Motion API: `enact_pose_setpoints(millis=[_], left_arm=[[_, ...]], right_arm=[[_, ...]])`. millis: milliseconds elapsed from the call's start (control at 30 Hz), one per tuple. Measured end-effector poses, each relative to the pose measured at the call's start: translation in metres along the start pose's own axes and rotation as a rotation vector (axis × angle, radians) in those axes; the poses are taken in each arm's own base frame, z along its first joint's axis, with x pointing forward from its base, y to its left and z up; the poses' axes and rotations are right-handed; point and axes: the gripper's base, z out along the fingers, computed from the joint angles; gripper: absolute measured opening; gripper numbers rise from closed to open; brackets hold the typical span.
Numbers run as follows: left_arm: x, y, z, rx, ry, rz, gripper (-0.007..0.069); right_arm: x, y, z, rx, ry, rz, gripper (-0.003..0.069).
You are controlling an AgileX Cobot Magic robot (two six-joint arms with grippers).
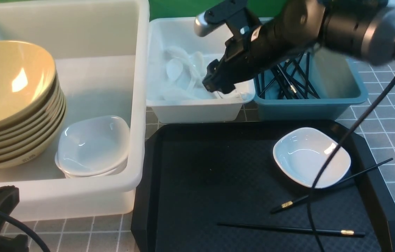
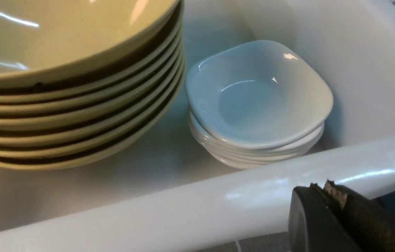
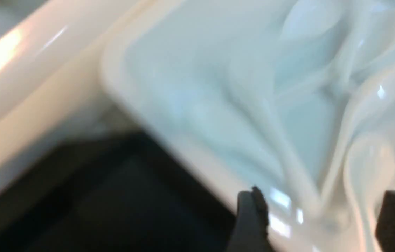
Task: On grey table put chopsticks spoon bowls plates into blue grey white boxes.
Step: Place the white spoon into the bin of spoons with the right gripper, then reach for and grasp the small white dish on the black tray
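My right gripper [image 1: 218, 85] hangs open over the near right corner of the white bin [image 1: 197, 112], which holds several white spoons [image 1: 180, 70]. In the blurred right wrist view its fingers [image 3: 250, 217] stand wide apart above a spoon [image 3: 369, 164] lying with the others. The blue-grey bin [image 1: 341, 94] holds several black chopsticks [image 1: 288, 84]. A stack of tan bowls [image 1: 12, 105] and a stack of white plates [image 1: 94, 147] sit in the large white tub [image 1: 141, 105]. On the black tray lie one plate [image 1: 311, 155] and two chopsticks [image 1: 330, 183] [image 1: 288, 229]. My left gripper [image 2: 325, 187] is shut and empty just outside the tub's near wall.
The black tray [image 1: 218, 175] with cut corners takes up the near middle of the grey table [image 1: 393, 115]. My right arm's cable [image 1: 344, 140] hangs across the tray's plate. The tub's rim [image 2: 183, 203] stands between my left gripper and the stacks.
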Motion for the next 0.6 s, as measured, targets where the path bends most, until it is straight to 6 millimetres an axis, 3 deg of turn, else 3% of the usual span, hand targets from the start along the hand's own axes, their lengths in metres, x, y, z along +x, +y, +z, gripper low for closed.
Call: enact_pose_setpoints(millis=[133,267,300,367,467,600], left_arm=[[0.0,-0.001,0.0,0.011,0.0,-0.018,-0.0011],[0.0,-0.003,0.0,0.029,-0.003,-0.047,-0.0011],[0.0,-0.003,0.0,0.029,-0.004,-0.049,-0.0011],[-0.001,-0.003,0.0,0.034,-0.006,-0.058,-0.0011],[-0.001,-0.003,0.0,0.037,-0.007,-0.064,-0.0011],[-0.001,-0.004,0.0,0.039,-0.009,-0.067,-0.0011]], right_arm=[[0.014,-0.008,-0.031,0.13,0.172,-0.012,0.0514],[0.056,-0.03,-0.045,0.284,0.302,0.08,0.0514],[0.061,-0.031,-0.044,0.29,0.319,0.09,0.0514],[0.1,-0.052,-0.037,0.323,0.404,0.169,0.0514],[0.13,-0.069,-0.027,0.333,0.454,0.229,0.0514],[0.15,-0.09,-0.013,0.309,0.44,0.295,0.0514]])
